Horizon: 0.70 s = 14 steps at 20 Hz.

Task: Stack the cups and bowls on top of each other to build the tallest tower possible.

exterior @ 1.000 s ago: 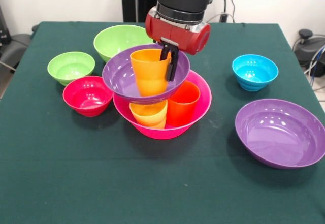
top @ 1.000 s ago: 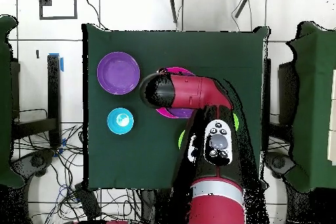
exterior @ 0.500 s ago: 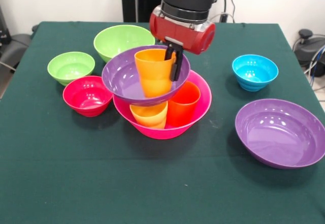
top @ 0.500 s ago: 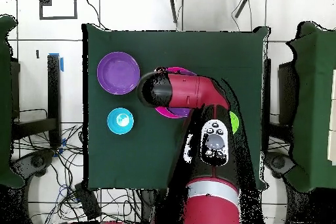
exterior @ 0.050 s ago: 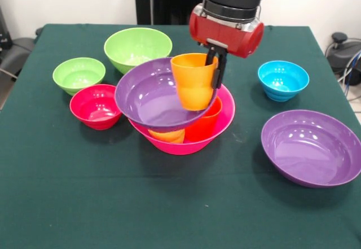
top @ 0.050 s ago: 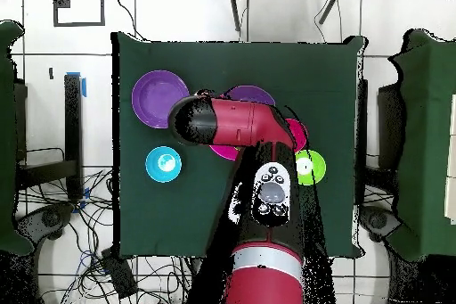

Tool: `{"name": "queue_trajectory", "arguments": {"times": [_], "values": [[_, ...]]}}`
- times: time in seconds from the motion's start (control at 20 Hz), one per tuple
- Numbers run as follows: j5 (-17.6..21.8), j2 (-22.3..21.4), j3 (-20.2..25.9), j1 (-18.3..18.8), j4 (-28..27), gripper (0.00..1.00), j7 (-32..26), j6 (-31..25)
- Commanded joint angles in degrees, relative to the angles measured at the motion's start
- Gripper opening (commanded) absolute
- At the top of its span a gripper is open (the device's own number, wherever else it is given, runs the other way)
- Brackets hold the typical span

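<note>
The gripper pinches the rim of an orange cup – jaws closed on its wall – at the edge of a tilted purple bowl, which rests on 2 cups in the pink bowl.

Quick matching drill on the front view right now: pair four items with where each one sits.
Things:
1. orange cup
2. blue bowl
3. tilted purple bowl
4. red bowl

States:
a. alone on the cloth, right of the tower
b. held in the tool, lifted
c. resting on cups inside the hot-pink bowl
d. on the cloth, below the small green bowl

Pairs: 1-b, 2-a, 3-c, 4-d
</note>
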State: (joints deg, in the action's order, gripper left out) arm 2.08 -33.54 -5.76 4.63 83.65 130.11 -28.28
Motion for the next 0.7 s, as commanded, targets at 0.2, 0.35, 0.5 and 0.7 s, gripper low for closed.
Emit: {"name": "queue_trajectory", "arguments": {"times": [0.2, 0.35, 0.5, 0.7], "values": [[-3.07, 0.89, 1.91, -1.3, 2.5, 0.0, 6.78, -5.26], [-3.06, 1.0, 1.64, -1.33, 2.94, 0.0, 6.35, -4.25], [-2.59, 1.24, 1.11, -1.18, 2.98, 0.0, 5.78, -3.55], [-1.76, 0.98, 0.31, -0.77, 3.64, 0.0, 4.75, -3.48]]}}
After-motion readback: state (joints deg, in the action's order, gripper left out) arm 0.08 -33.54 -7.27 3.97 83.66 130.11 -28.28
